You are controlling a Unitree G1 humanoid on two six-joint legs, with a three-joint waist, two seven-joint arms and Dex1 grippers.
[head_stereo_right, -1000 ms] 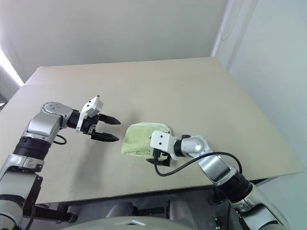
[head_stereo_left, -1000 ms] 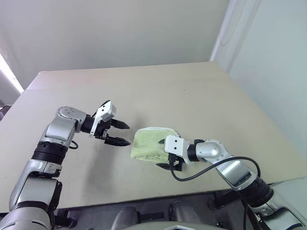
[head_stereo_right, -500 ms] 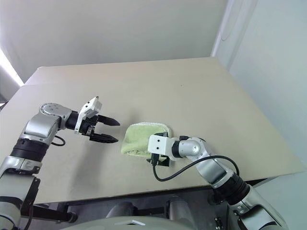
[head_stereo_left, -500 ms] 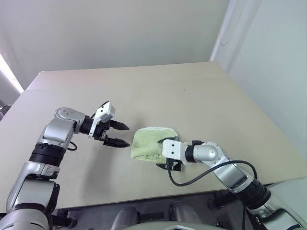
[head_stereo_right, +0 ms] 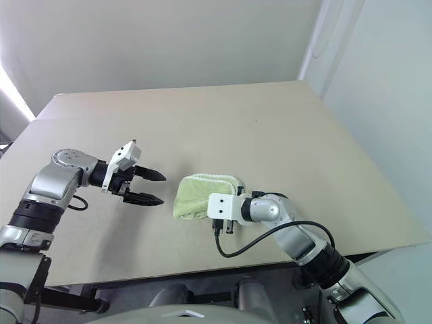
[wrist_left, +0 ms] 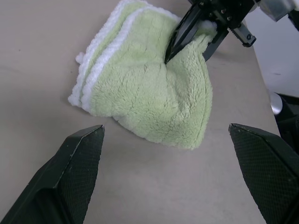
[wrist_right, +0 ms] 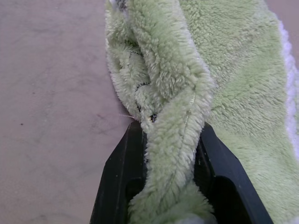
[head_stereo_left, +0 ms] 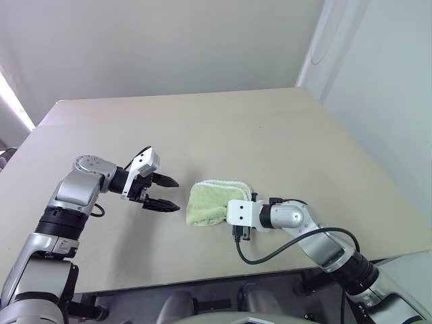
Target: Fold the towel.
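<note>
The jaws of the right gripper (wrist_left: pixel 189 41) are clenched on a raised ridge of the towel (head_stereo_left: pixel 210 201), with the cloth pinched between the two black fingers (wrist_right: pixel 117 177); the jaws of the left gripper (head_stereo_left: pixel 169 194) are held wide apart and nothing is grasped by them.

The step in hand is judged to be the lifting of the near edge so that it can be carried over the rest of the cloth. For that to go well, both layers of the pinched ridge should be kept in the grip, the edge should be raised only enough to clear the pile, and the far stitched edge should be matched before the cloth is laid down. The free side could be steadied by the left gripper, which hovers just beside the towel.

The towel is seen as a pale lime-green terry cloth with white stitched edging, already doubled and bunched, its layered edges stacked on one side. It lies on the beige table (head_stereo_left: pixel 202 128), near the front edge, between the two grippers.
</note>
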